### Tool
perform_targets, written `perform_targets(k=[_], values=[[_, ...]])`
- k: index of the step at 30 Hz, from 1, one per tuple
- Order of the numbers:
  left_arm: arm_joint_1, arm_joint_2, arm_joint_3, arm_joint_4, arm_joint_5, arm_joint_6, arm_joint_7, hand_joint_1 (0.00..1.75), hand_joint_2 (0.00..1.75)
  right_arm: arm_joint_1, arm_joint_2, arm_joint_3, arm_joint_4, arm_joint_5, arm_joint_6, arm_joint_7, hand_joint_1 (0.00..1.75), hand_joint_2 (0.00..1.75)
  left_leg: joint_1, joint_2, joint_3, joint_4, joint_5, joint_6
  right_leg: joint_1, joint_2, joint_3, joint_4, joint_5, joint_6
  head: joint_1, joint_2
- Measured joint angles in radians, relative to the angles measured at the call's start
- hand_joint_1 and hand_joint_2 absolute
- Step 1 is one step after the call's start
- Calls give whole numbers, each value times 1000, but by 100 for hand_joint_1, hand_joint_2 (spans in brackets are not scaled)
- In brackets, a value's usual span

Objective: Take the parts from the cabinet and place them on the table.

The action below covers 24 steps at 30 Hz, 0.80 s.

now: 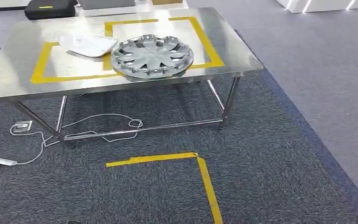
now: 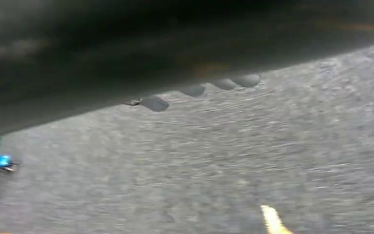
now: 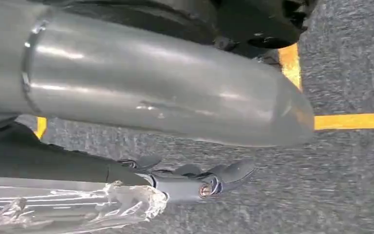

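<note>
Looking down in the head view, a steel table (image 1: 242,60) stands on dark carpet (image 1: 270,177), its top marked with yellow tape outlines (image 1: 44,65). A silver wheel cover (image 1: 151,56) lies flat on the table across the edge of the right-hand outline, and a white wrapped part (image 1: 88,45) lies just beside it on its left, near touching. A black case (image 1: 51,8) sits beyond the far edge. On the floor, white cables (image 1: 102,123) trail under the table and a yellow tape corner (image 1: 200,161) lies nearer to me.

Left wrist view, heavily blurred: my left hand (image 2: 195,83) appears as a dark mass with dark fingertips (image 2: 154,104) in a row at its edge, above carpet with a scrap of yellow tape (image 2: 272,222). I cannot tell how far these fingers are spread or whether they hold anything.

Right wrist view: my right hand (image 3: 102,165) shows its thick grey thumb (image 3: 165,97) and darker fingers (image 3: 229,171) stretched out over the carpet. A shiny thing in crinkled clear wrap (image 3: 78,207) lies against the fingers' underside; I cannot tell whether it is gripped
</note>
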Motion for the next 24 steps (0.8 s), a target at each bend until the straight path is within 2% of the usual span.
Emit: perform_targets(k=[1,2,3,5,6,7,8,9,10,11,12,14,15,16,17,18,19,20,21,22,23,24], values=[[3,0,6,0,-17,0,1,0,0,4,6,-8,-5,10,7,7,0,0,2,-17,-2,5,-10,-11,-9,6,11,-8,8,-8,1,0],[4,-1,12,0,-38,0,-1,0,0,6,10,-16,-13,20,12,10,0,0,4,-57,-10,31,-36,-17,-9,11,12,-9,11,-12,-5,0],[5,-4,16,0,-51,-1,-3,0,0,4,13,-22,-18,26,16,12,0,0,7,-79,-34,87,-78,-20,-9,18,8,-9,15,-18,-7,0],[6,-9,29,2,-67,-4,-6,0,0,-2,21,-34,-24,34,21,13,0,0,13,-93,-102,252,-157,-25,-7,42,1,-8,19,-22,-7,0],[6,-10,36,5,-77,-6,-18,0,0,-2,22,-41,-25,41,24,13,0,0,14,-94,-123,300,-166,-26,-7,54,0,-6,20,-22,-7,0],[4,-12,40,6,-86,-10,-30,0,0,-1,23,-47,-25,44,26,13,0,0,14,-94,-123,299,-149,-26,-7,67,0,-4,21,-22,-7,0],[2,-12,45,8,-95,-14,-45,0,0,-1,24,-53,-25,47,27,13,0,0,16,-96,-106,261,-111,-26,-8,80,-1,-2,21,-21,-7,0],[-2,-13,49,10,-104,-17,-58,0,0,-1,25,-58,-25,53,27,10,0,0,18,-101,-75,194,-65,-24,-8,94,-1,1,21,-20,-7,0],[-10,-13,52,18,-121,-18,-82,0,0,-4,26,-61,-25,62,26,6,0,0,21,-123,-38,110,-18,-23,-8,107,-1,4,21,-17,-7,0],[-24,-13,53,40,-134,-18,-106,0,0,-6,28,-64,-25,67,26,2,0,0,26,-180,-14,48,1,-20,-9,118,-7,6,21,-14,-7,0],[-35,-15,54,60,-142,-18,-118,0,0,-15,28,-67,-25,73,26,1,0,0,29,-196,-6,23,-6,-18,-3,131,-13,18,19,-6,-5,0],[-51,-16,55,78,-148,-18,-127,0,0,-20,28,-69,-25,77,24,-3,0,0,23,-175,-8,20,-15,-14,-11,153,-31,18,26,8,-5,0],[-58,-17,55,87,-151,-18,-129,0,0,-17,28,-74,-24,78,24,-3,0,0,21,-165,-8,19,-12,-9,-13,165,-38,14,31,16,-7,0],[-63,-20,55,94,-158,-18,-131,0,0,-16,28,-79,-24,79,23,-3,0,0,26,-151,-8,11,-5,1,-13,171,-46,17,30,22,-5,0],[-70,-22,55,103,-165,-18,-134,0,0,-15,28,-83,-23,82,21,-3,0,0,27,-136,-8,7,-2,9,-10,111,-55,40,12,22,-5,0],[-73,-21,55,110,-169,-14,-135,0,0,-17,28,-84,-23,84,19,-3,0,0,26,-125,-10,7,-2,14,-10,73,-78,90,-24,25,3,0],[-73,-20,56,119,-173,-12,-136,0,0,-22,28,-85,-23,86,16,-3,0,0,23,-110,-11,7,-1,15,-11,53,-114,167,-65,28,5,0],[-73,-19,56,129,-178,-11,-136,0,0,-26,28,-86,-23,87,13,-3,0,0,21,-91,-12,7,-2,15,-13,44,-152,249,-103,32,3,0],[-74,-20,56,141,-178,-11,-136,0,0,-27,28,-87,-23,89,13,-3,0,0,20,-71,-15,7,-2,16,-13,40,-185,321,-128,35,5,0],[-74,-21,56,147,-179,-11,-135,0,0,-25,28,-89,-22,90,13,-2,0,0,20,-57,-16,7,-2,15,-14,39,-189,335,-124,36,4,0],[-77,-21,56,153,-179,-11,-135,0,0,-23,28,-91,-22,90,13,-2,0,0,20,-44,-16,7,-3,15,-14,36,-169,302,-98,36,4,0],[-80,-22,56,156,-179,-11,-136,0,0,-22,28,-93,-22,92,13,-2,0,0,20,-33,-15,7,-3,14,-14,29,-129,230,-60,36,4,0]])
